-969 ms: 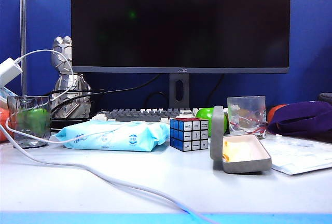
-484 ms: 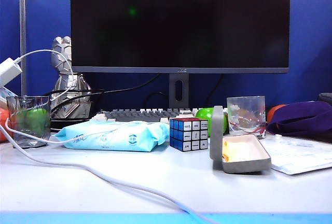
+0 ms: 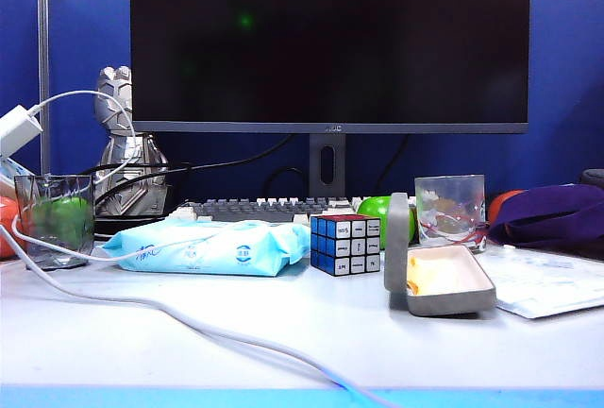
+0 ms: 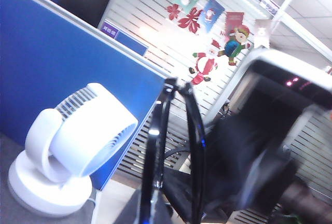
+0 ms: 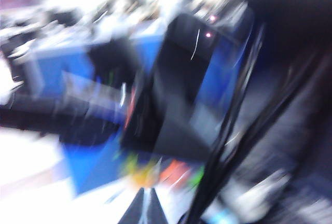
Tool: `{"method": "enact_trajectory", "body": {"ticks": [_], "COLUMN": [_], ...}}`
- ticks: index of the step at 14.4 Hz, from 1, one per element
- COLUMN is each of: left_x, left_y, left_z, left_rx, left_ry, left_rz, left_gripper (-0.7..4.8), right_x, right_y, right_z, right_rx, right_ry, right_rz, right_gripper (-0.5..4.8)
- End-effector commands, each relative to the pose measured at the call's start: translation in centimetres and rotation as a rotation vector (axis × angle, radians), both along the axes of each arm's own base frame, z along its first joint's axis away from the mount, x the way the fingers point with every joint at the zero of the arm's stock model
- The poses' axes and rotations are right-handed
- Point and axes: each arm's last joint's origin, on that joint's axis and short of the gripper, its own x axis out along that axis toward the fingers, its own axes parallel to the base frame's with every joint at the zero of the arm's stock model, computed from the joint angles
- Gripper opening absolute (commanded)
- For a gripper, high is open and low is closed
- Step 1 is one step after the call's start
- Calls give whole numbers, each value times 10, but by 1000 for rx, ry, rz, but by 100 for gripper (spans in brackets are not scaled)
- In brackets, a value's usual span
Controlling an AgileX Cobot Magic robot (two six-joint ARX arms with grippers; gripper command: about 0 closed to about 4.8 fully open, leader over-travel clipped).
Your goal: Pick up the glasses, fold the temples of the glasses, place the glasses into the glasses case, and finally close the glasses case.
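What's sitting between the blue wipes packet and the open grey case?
A Rubik's cube, seen in the exterior view, between the wipes packet and the case.

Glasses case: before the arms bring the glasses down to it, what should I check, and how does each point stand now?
1. Glasses case open, lid upright: ok.
2. Case holds no glasses yet; cream lining shows, with a yellowish patch at the lid end: ok.
3. Left gripper shut on the glasses, the thin black frame standing up from it in the left wrist view: ok.
4. Temples folded: cannot tell.
5. Right gripper shut, its view blurred; whether it touches the frame: cannot tell.
6. Room around the case: Rubik's cube close beside the lid, tumbler behind it; probably ok, but tight.
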Motion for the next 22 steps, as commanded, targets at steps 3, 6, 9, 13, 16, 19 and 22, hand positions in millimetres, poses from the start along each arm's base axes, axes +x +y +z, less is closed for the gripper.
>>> {"method": "enact_trajectory", "body": {"ticks": [3,6,9,13,16,19,22], "left_x": [-4,-7,-7,-9,-9,-8,-8], "left_y": [2,1,1,-1,-1,0,0], "left_z": [7,9,10,9,9,10,11], "left_rx": [-15,-33,-35,-30,-31,-43,-49], "left_ry": [-11,-38,-41,-47,-51,-54,-58], "left_rz": [-33,-42,-42,-62,-60,-37,-33], "left_gripper": [-6,-6,-6,-6,-6,-6,-6], "right_x": [-12,12,16,24,28,20,6], "right_y": [-24,-18,-15,-12,-2,-16,-24], "right_z": [-3,-13,-12,-8,-12,-8,-6], "right_rx": [41,32,56,115,99,110,110], "right_ry": [147,244,265,290,323,304,317], "right_rz": [-277,-181,-101,-14,66,10,-15], "right_gripper": [46,188,178,175,175,175,175]}}
